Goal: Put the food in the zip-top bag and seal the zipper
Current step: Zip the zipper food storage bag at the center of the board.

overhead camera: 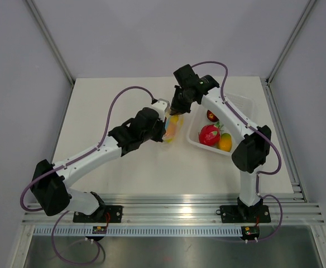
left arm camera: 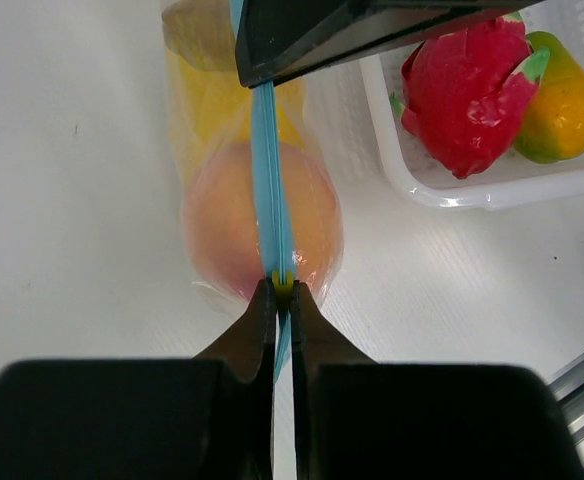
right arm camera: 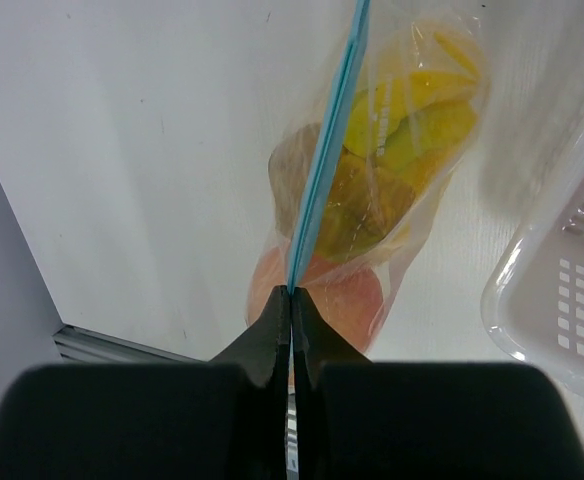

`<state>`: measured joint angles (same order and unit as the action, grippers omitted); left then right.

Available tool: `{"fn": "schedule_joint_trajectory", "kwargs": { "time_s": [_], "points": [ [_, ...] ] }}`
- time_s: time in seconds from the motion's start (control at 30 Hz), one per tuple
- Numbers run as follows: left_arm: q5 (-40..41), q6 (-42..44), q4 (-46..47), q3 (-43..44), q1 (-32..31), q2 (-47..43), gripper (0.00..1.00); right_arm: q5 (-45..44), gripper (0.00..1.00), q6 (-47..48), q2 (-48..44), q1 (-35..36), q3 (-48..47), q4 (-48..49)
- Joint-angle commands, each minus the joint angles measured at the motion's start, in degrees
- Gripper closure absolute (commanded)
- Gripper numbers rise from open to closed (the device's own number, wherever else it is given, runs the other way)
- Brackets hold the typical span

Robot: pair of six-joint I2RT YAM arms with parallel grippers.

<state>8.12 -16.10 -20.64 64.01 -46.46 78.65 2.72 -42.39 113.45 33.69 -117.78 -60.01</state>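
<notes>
The clear zip-top bag (overhead camera: 173, 129) hangs between both grippers above the table, with the peach (left arm camera: 227, 215) and yellow banana bunch (right arm camera: 412, 130) inside. Its light-blue zipper (left arm camera: 269, 190) runs taut along the top; it also shows in the right wrist view (right arm camera: 324, 170). My left gripper (left arm camera: 283, 288) is shut on the zipper at a small yellow slider tab. My right gripper (right arm camera: 291, 295) is shut on the zipper's other end. In the top view the left gripper (overhead camera: 164, 129) and right gripper (overhead camera: 176, 110) sit close together over the bag. I cannot pick out the lemon.
A white perforated tray (overhead camera: 238, 109) stands to the right of the bag. It holds a red dragon fruit (overhead camera: 209, 135), an orange mango (overhead camera: 225, 143) and a dark red fruit (overhead camera: 212, 115). The tray's near rim (left arm camera: 472, 195) lies close to the bag.
</notes>
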Motion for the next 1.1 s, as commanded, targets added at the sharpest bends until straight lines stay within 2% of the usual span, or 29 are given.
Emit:
{"fn": "schedule_joint_trajectory", "kwargs": {
  "time_s": [0.0,0.67,1.07],
  "points": [
    [-5.57,-0.43,-10.56,-2.92,-0.83,-2.45,1.0,-8.08,1.0,0.91,0.01,-4.69,-4.48,8.51],
    [-7.77,-1.04,-11.88,-6.61,-0.83,-2.1,1.0,-3.6,1.0,0.47,2.13,-6.8,-5.01,12.11],
    [-9.7,-1.13,-9.24,-4.07,-0.74,-0.43,1.0,-3.68,1.0,0.82,-1.74,-6.8,4.83,14.83]
  ]
}}
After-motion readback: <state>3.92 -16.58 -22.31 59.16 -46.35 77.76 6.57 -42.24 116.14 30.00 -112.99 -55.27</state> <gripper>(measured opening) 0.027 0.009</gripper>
